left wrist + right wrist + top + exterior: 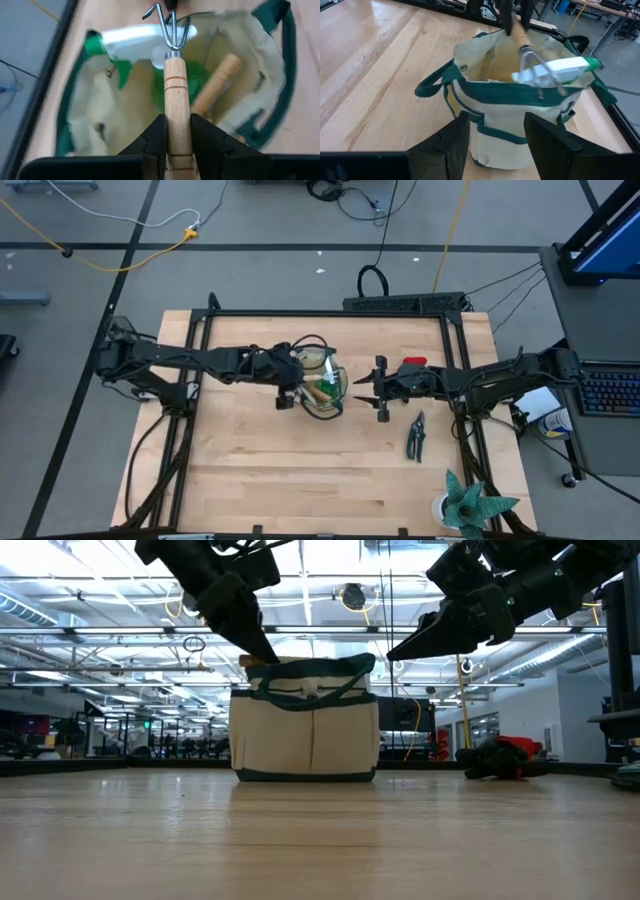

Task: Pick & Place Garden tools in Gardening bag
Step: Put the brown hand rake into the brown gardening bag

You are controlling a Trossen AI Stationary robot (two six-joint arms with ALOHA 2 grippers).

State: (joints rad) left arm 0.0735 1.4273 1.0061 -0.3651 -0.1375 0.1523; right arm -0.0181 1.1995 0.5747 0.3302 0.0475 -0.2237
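Observation:
The tan canvas gardening bag (322, 384) with green trim stands upright mid-table; it also shows in the low view (305, 725). Inside it are a white-and-green spray bottle (135, 40) and a wooden tool handle (215, 85). My left gripper (177, 135) is at the bag's left rim (290, 385), shut on a wooden-handled hand rake (175, 75) whose tines (170, 27) reach over the bag's opening. My right gripper (497, 145) is open and empty, just right of the bag (365, 390). The pruning shears (416, 435) and red glove (413, 363) lie on the table. My left gripper pinches the rake's wooden handle (176, 120) between its two fingers, toward its free end. The fingers come from the table's left, slanting down, and lie along the handle. The rake is lifted clear, its tines (540, 75) pointing into the bag's mouth above the spray bottle.
A spiky green plant in a white pot (468, 505) stands at the near right corner. The bag's loop handles (432, 82) hang over its sides. Bare wooden tabletop (280, 470) lies toward the near edge.

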